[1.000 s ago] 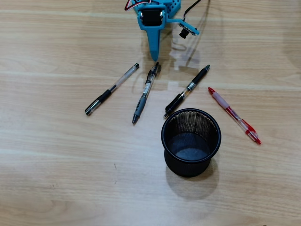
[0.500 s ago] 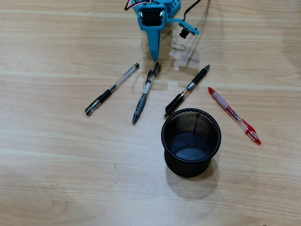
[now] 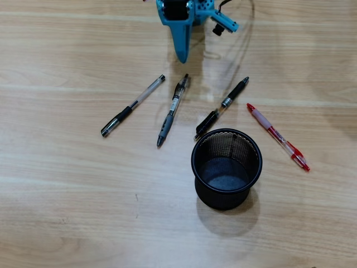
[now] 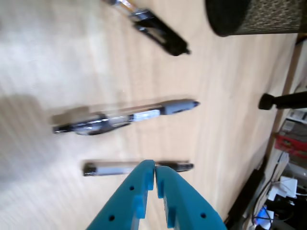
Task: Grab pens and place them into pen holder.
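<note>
Four pens (image 3: 172, 111) flat on table (image 3: 67, 195), fanned between gripper and holder; pen holder (image 3: 226, 167) mid-table, empty. Wrist view blurred, holder cut off. Gripper (image 4: 155, 178) closed, holding nothing, moved back from pens.

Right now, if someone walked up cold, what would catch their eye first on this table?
Probably the black mesh pen holder, standing empty near the middle of the wooden table in the overhead view. Next, four pens fanned above it, the red pen alone on its right. The blue gripper, jaws shut, sits at the top edge.
</note>
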Available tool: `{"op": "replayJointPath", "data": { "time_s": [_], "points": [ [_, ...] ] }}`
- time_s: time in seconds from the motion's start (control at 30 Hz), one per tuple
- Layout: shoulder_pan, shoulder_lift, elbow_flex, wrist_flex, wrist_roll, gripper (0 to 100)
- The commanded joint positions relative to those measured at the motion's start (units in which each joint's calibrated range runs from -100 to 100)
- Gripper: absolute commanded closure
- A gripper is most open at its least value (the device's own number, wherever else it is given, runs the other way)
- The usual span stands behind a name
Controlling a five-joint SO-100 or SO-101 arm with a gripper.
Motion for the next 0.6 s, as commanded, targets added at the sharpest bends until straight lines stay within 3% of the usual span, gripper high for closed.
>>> {"op": "replayJointPath", "data": {
  "time_s": [0.0, 0.23, 0.4, 0.57],
  "points": [
    [2.06, 8.9, -13.62, 0.04, -0.59, 98],
    [4.34, 17.82, -24.3, 0.22, -10.44, 98],
    [6.26, 21.9, -26.65, 0.49, -22.69, 98],
    [8.18, 26.91, -32.35, 9.79, -32.06, 98]
  ]
}}
